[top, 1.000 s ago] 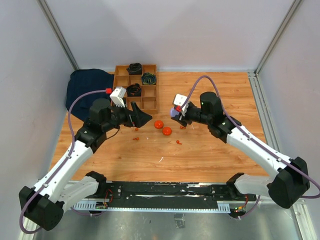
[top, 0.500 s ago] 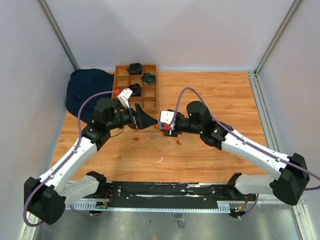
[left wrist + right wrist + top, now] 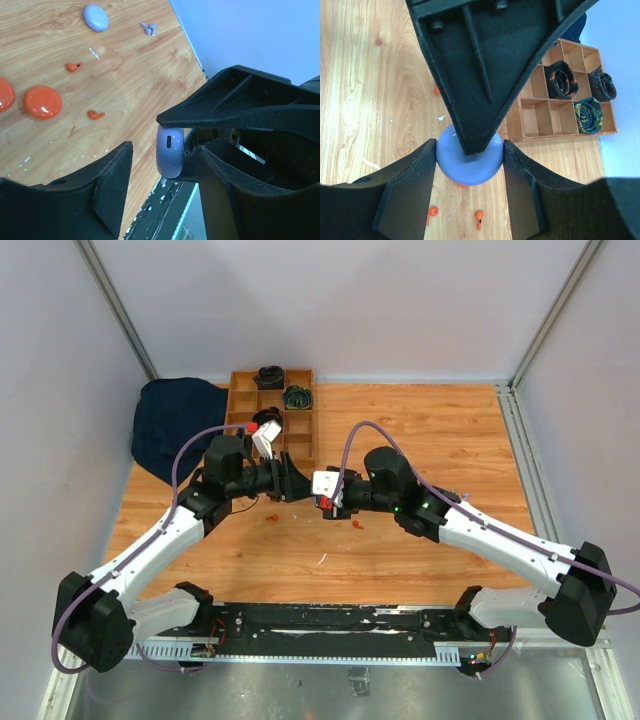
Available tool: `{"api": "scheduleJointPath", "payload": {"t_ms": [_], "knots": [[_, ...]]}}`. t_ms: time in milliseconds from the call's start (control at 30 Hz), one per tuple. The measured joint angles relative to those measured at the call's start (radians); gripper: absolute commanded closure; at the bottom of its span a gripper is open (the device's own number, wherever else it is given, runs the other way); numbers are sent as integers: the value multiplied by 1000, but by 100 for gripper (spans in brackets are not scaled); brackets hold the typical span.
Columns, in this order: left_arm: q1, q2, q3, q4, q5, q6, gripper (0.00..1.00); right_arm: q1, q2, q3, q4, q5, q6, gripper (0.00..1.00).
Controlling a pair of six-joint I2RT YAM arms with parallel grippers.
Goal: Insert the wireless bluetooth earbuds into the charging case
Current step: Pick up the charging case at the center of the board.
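Where the two arms meet over the middle of the table [image 3: 430, 430], the right fingers [image 3: 405, 195] pinch a rounded lilac case [image 3: 470, 167] from both sides and hold it up off the wood. In the left wrist view the case shows a small charging port on its near face. The left fingers [image 3: 112, 185] are about half open and closing. One reaches across the front of the case in the right wrist view, and there is a clear gap between the case and the other finger.

None of the earbuds is in the case. Four orange earbuds [image 3: 74, 66] lie loose on the table near two orange discs [image 3: 42, 101]. A pair of lilac earbuds [image 3: 148, 28] lies farther off, close to a lilac disc [image 3: 95, 17].

At the far left of the table stands a wooden tray [image 3: 535, 120] of square compartments, three of which hold dark rolled items. A dark blue cloth [image 3: 165, 425] lies beside it.
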Motion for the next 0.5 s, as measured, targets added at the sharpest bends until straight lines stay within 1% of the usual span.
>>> {"api": "scheduleJointPath", "payload": {"t_ms": [67, 233, 400, 500], "knots": [[-3, 5, 0, 1, 3, -1, 50, 0, 0, 0, 0, 1, 0, 48], [-12, 15, 0, 1, 10, 9, 56, 0, 0, 0, 1, 1, -1, 48], [-20, 29, 0, 4, 26, 14, 68, 0, 0, 0, -6, 0, -1, 47], [-22, 30, 0, 9, 34, 16, 78, 0, 0, 0, -9, 0, -1, 42]]}}
